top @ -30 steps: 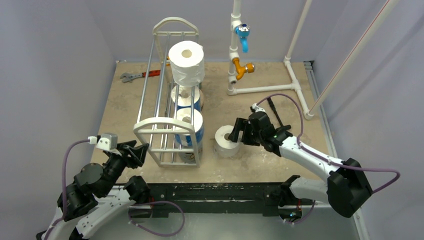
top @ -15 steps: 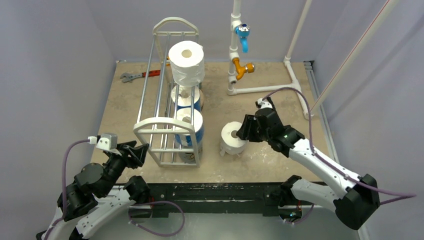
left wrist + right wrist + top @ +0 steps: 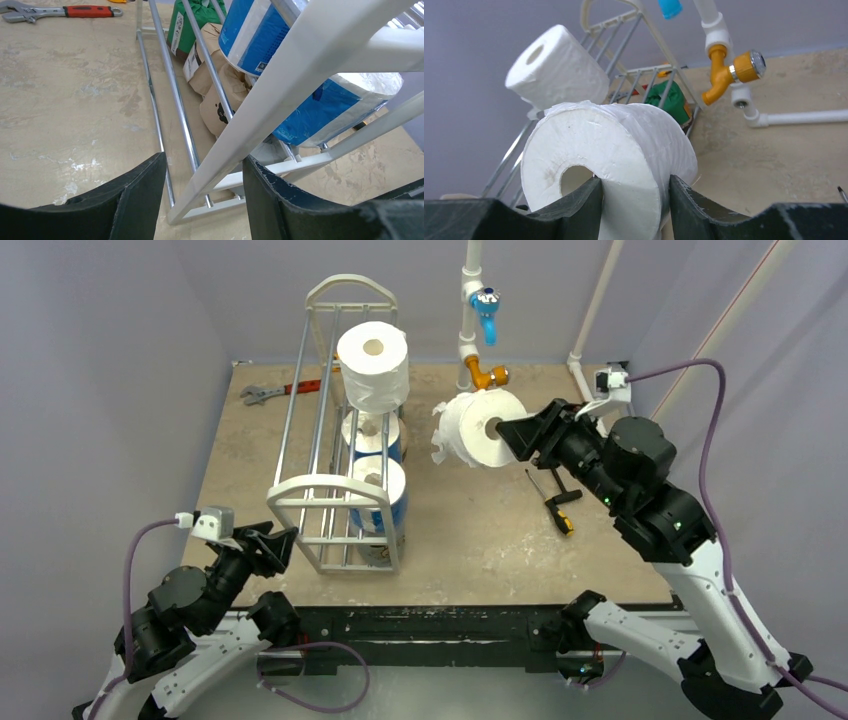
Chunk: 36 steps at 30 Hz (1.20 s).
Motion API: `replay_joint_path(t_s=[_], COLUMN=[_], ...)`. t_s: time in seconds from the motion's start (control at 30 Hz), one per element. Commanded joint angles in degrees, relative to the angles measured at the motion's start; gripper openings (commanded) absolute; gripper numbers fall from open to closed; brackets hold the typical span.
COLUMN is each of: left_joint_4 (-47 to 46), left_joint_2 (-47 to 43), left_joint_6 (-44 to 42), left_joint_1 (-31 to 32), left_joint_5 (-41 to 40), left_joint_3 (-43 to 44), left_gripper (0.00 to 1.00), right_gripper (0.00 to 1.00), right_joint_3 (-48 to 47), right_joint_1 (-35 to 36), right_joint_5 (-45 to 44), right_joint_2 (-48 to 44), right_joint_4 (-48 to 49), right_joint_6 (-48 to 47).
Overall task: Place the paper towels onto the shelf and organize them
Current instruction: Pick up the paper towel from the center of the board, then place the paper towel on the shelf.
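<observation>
My right gripper (image 3: pixel 520 432) is shut on a plain white roll (image 3: pixel 482 430), one finger in its core and one on the outside, and holds it high above the table right of the shelf (image 3: pixel 330 502). In the right wrist view the held roll (image 3: pixel 624 160) fills the jaws. A white roll (image 3: pixel 373 365) sits on the shelf's top tier. Two blue-white rolls (image 3: pixel 375 490) sit on the tier below. Tan rolls (image 3: pixel 220 97) and a green roll (image 3: pixel 192 20) lie at the bottom. My left gripper (image 3: pixel 205 200) is part open by the shelf's near end frame (image 3: pixel 280 90).
A white pipe frame (image 3: pixel 530 415) with blue and orange fittings stands at the back right. A red-handled wrench (image 3: pixel 285 390) lies at the back left. A black and yellow screwdriver (image 3: pixel 555 505) lies on the table under my right arm.
My right gripper has lifted the white roll off the table, turned it on its side and carried it up and back. The screwdriver now shows. The left arm has not moved.
</observation>
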State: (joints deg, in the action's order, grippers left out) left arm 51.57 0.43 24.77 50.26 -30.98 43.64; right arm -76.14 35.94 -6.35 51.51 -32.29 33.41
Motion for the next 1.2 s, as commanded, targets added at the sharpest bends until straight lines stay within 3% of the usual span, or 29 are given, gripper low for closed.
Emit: replay_joint_path(t_s=[0.0,0.4,0.83,1.17], left_joint_4=[-1.3,-1.4,-1.3,-1.0], left_joint_2=[-2.5,-1.7,-1.1,-1.6], left_joint_6=[1.1,1.5,1.5,1.5], left_joint_1=[0.1,0.0,0.1,0.1], left_joint_5=[-1.3,-1.5,-1.8,-1.8], left_joint_3=[1.7,1.7,1.9,2.0], left_gripper=[0.56,0.56,0.56,0.56], right_gripper=[0.31,0.32,0.32,0.32], right_joint_3=[-6.1,-13.4,-17.0,-20.6], right_joint_1=[-0.2,-0.1,1.9,8.4], right_joint_5=[5.2,21.3,24.0,18.2], right_joint_2=[0.8,7.4,13.2,18.5], right_joint_4=[6.0,12.7,16.2,15.9], right_joint_6=[0.5,4.0,5.9,4.2])
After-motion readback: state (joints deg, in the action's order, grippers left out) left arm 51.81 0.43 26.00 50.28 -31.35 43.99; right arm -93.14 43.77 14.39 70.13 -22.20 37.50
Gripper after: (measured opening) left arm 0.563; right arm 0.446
